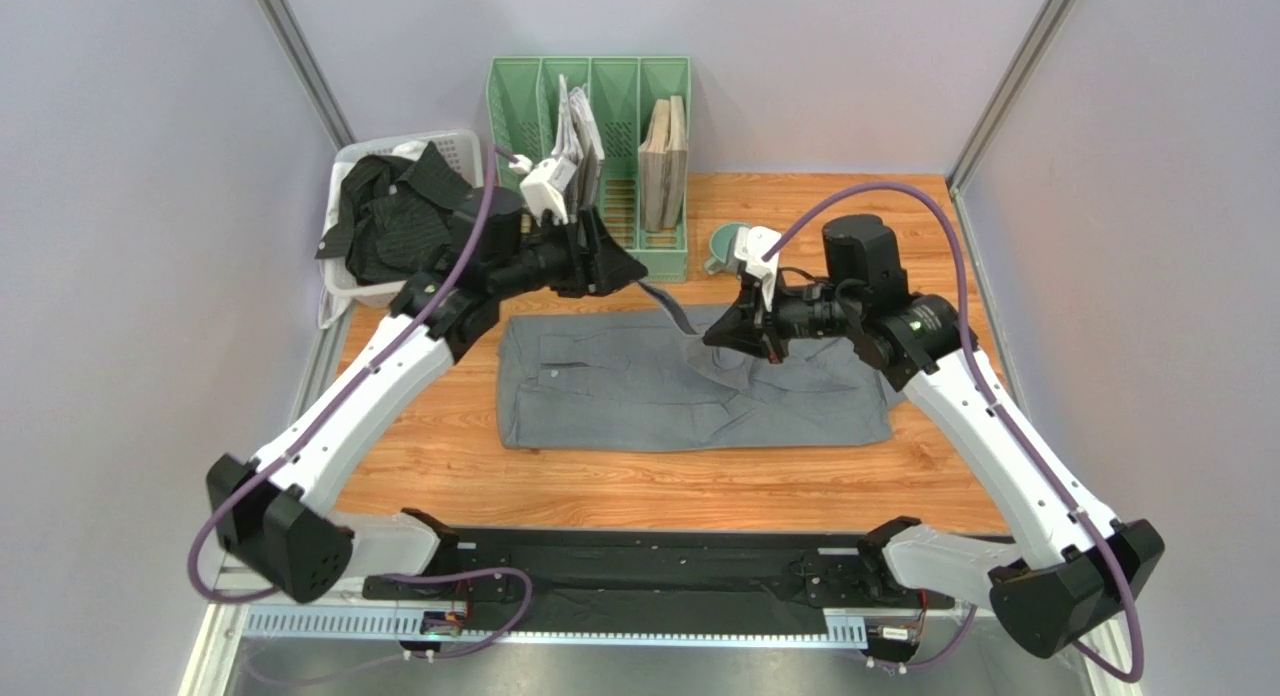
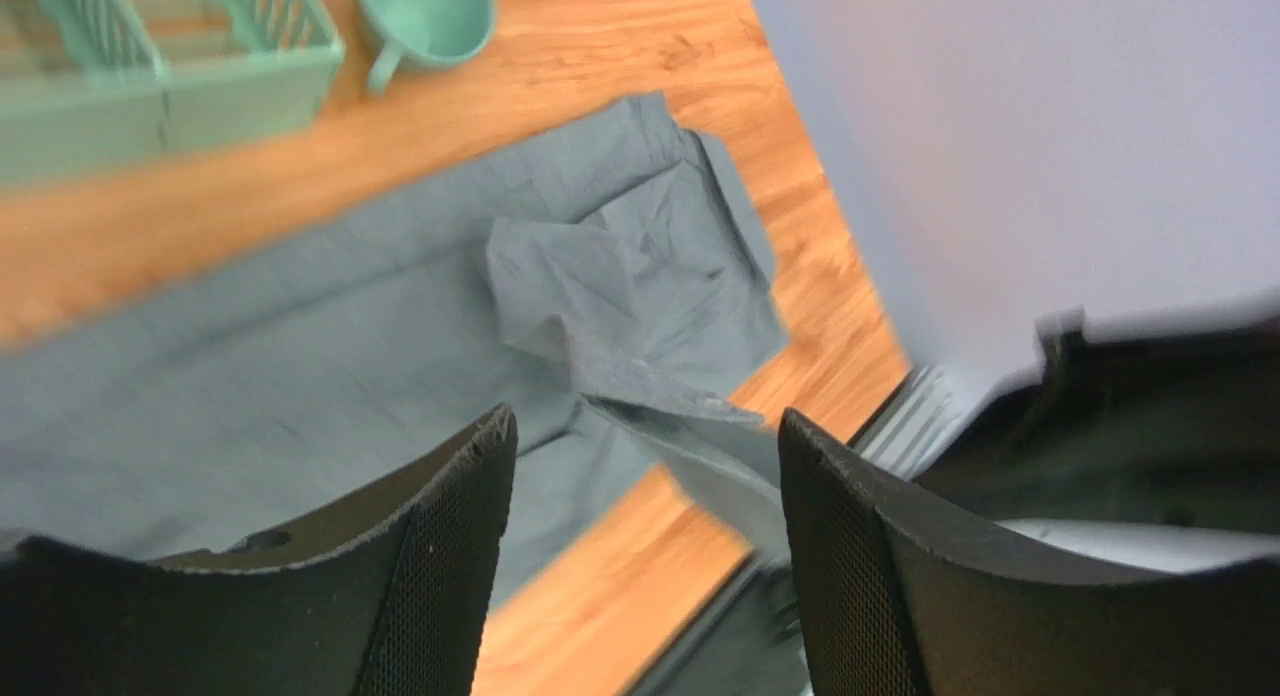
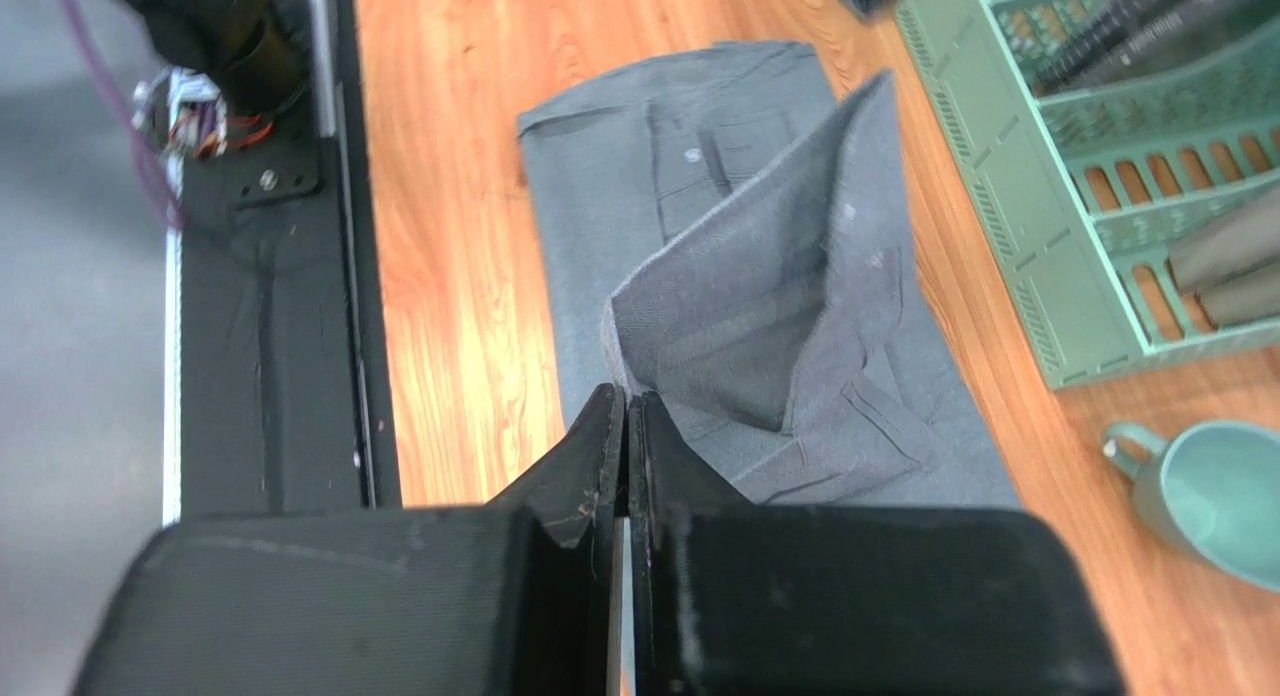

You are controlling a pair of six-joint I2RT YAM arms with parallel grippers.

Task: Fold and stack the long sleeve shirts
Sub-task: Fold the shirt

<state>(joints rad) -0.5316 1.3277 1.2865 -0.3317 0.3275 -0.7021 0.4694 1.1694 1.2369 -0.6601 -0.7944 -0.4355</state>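
Grey shirt point(image 3: 781, 276) edge hidden inside right claw point(image 3: 625, 404)

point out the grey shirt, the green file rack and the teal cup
grey shirt point(image 1: 646, 404) top external view, flat middle of its body
green file rack point(image 1: 514, 111) top external view, wall of its leftmost slot
teal cup point(image 3: 1220, 494) right wrist view, inside of its bowl

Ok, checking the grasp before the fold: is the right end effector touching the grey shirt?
Touching. The right wrist view shows the right end effector, shut, pinching a raised fold of the grey shirt at its tips.
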